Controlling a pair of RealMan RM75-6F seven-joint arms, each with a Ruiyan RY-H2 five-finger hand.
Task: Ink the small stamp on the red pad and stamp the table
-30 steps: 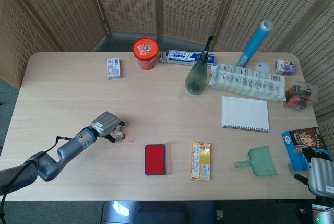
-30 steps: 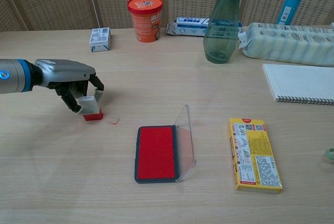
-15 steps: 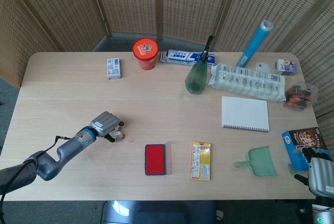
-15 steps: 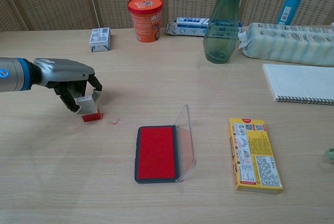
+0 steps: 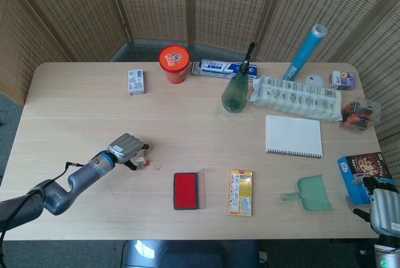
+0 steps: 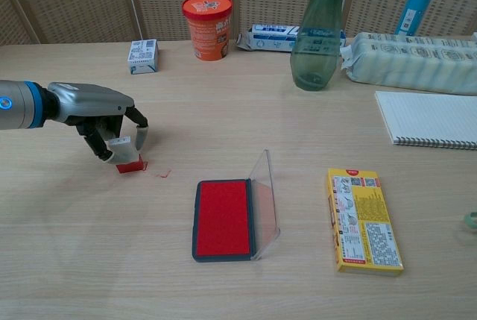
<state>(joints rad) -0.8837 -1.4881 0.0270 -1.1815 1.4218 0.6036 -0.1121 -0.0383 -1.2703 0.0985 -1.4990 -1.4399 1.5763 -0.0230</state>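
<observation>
Stamp [image 6: 130, 157], small, with a pale upper body and a red base, sits on the table [image 6: 89, 260] at the left, being let go by the left hand [image 6: 104, 115], whose fingers [image 6: 141, 135] curl down around its top; whether the base presses flat on the wood or hovers just over it cannot be told. A faint red mark [image 6: 162, 174] lies on the wood just right of the stamp. Nearest the robot, the red pad [image 6: 222, 218] lies open in its dark tray, its clear lid [image 6: 265, 199] standing up along the right edge; it is apart from the stamp, to the right and nearer. A yellow packet [image 6: 364, 219] lies flat further right. In the head view a green dustpan [image 5: 310, 194] rests right of that packet, and the right hand [image 5: 382, 208] shows at the lower right corner beside a brown-and-blue box [image 5: 365, 172]; its fingers are partly cut off, so its state cannot be told. Further back, a spiral notebook [image 6: 428, 119] lies at the right. Along the far side stand a small white box [image 6: 142, 56], an orange cup [image 6: 207, 26], a white-and-blue carton [image 6: 268, 37], a green bottle [image 6: 317, 36], a long wrapped white pack [image 6: 410, 61] and a blue tube [image 5: 305, 52].
</observation>
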